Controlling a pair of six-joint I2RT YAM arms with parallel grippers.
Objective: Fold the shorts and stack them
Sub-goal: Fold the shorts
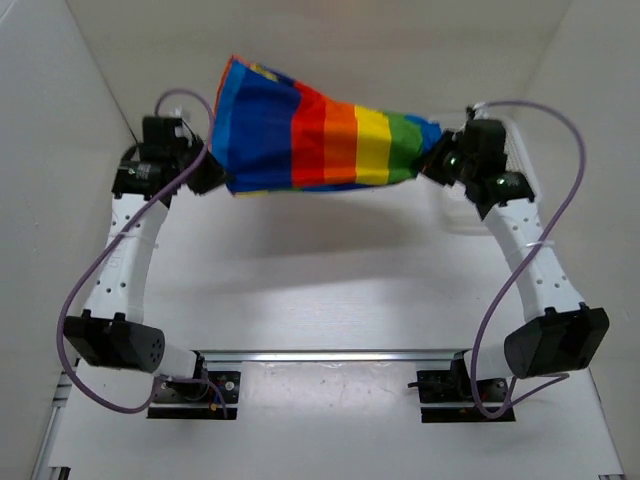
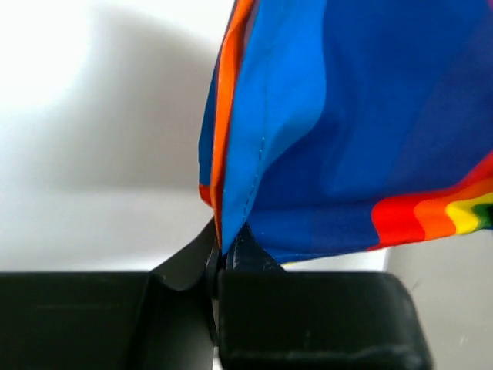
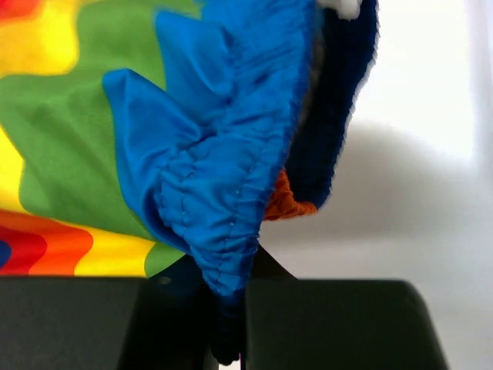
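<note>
The rainbow-striped shorts (image 1: 315, 128) hang stretched in the air between my two arms, above the back half of the table. My left gripper (image 1: 214, 178) is shut on the blue end of the cloth (image 2: 323, 116), pinching a seamed edge between its black fingers (image 2: 254, 258). At the green end, my right gripper (image 1: 432, 160) is shut on the gathered blue waistband (image 3: 223, 185), which bunches down between its jaws. The cloth sags slightly in the middle and casts a shadow on the table below.
A white mesh basket (image 1: 520, 160) stands at the back right, mostly hidden behind the right arm. White walls close in on the left, the back and the right. The arm bases (image 1: 195, 385) sit at the near edge of the table.
</note>
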